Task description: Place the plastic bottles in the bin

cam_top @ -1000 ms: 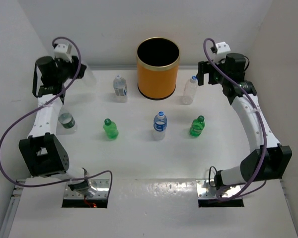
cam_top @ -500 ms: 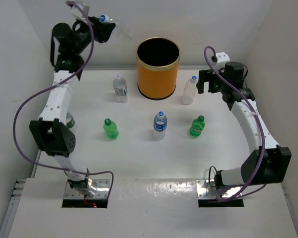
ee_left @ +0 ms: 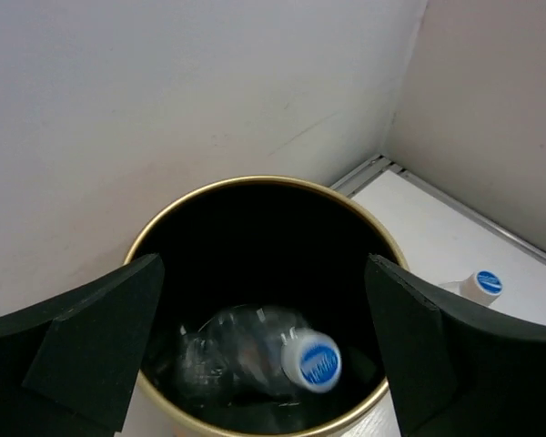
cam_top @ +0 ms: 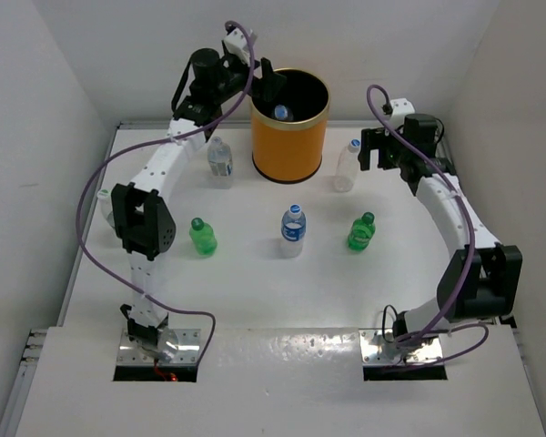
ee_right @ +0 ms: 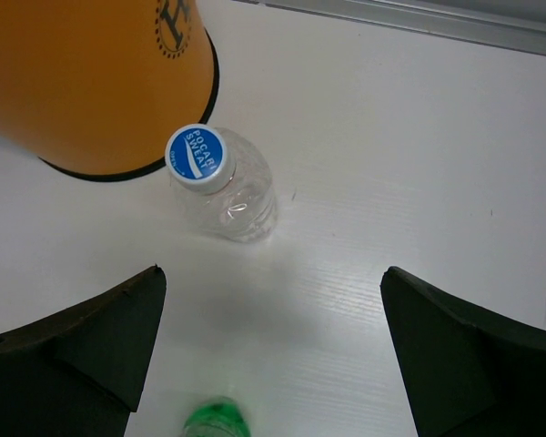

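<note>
While L gripper (ee_left: 264,300) hangs released over bin (ee_left: 255,180), bottle (ee_left: 250,350) inside leans, cap up.

The left arm (cam_top: 159,168) and the right arm (cam_top: 448,214) look alike: slim white links between chunky black joint housings (cam_top: 142,226), a purple cable (cam_top: 81,228) looping along each, shiny metal base plates (cam_top: 189,343), small white camera blocks (cam_top: 239,38) at the wrists, and matte black wedge-shaped fingers (ee_left: 91,341).
</note>
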{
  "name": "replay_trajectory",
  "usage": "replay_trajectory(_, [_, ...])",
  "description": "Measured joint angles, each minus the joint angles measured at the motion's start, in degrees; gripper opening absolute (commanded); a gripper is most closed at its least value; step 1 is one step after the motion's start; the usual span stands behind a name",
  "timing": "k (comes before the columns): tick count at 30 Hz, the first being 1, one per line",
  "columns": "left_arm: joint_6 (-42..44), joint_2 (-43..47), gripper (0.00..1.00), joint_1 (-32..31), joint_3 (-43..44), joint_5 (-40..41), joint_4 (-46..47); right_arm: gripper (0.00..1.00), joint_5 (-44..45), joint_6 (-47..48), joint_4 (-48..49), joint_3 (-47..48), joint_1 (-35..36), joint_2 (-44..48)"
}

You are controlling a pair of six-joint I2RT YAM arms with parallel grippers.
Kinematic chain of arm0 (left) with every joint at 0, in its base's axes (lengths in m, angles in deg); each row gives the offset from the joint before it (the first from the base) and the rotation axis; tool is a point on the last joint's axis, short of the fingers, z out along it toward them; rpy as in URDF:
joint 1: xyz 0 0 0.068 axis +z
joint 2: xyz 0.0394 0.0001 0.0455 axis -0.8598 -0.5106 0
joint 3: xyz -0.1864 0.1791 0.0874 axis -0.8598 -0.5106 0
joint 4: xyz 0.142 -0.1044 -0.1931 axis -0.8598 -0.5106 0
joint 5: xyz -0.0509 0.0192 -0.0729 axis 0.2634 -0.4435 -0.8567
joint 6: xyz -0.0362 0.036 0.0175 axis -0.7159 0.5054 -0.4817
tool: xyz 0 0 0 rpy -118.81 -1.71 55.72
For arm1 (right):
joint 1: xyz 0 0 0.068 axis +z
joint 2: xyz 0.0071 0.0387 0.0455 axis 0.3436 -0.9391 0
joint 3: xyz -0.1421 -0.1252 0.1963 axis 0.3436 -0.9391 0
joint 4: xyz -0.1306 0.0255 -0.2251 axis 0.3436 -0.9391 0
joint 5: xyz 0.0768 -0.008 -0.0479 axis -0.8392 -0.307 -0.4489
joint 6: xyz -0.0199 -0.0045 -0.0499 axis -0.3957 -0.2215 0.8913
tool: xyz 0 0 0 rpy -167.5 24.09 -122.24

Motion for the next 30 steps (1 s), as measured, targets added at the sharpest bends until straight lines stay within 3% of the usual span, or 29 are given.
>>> replay_trajectory(9, [3.96,4.76,0.99,1.01,-1.11,4.00,-8.35,1.00,0.85,0.44,3.56,0.44,0.15,-6.71])
replay_trajectory(21, [13.27,47.39,0.99,12.68,-29.44,15.30,-18.08,1.00,-0.85,1.62,7.39,3.26,2.97,-12.33])
replay_trajectory(28, [10.64,57.40,0.99,20.35,-39.80,24.33,-25.86,1.00,-1.09,2.03,9.09,6.21,5.40,-16.52])
replay_trajectory(29, [10.32,57.83,0.99,21.53,-40.89,25.70,-27.52,0.97,-1.07,2.03,9.25,6.29,5.46,-16.79])
replay_trajectory(30, [10.03,58.31,0.99,22.56,-41.99,26.62,-28.76,0.87,-0.90,2.05,9.44,6.32,5.46,-17.27])
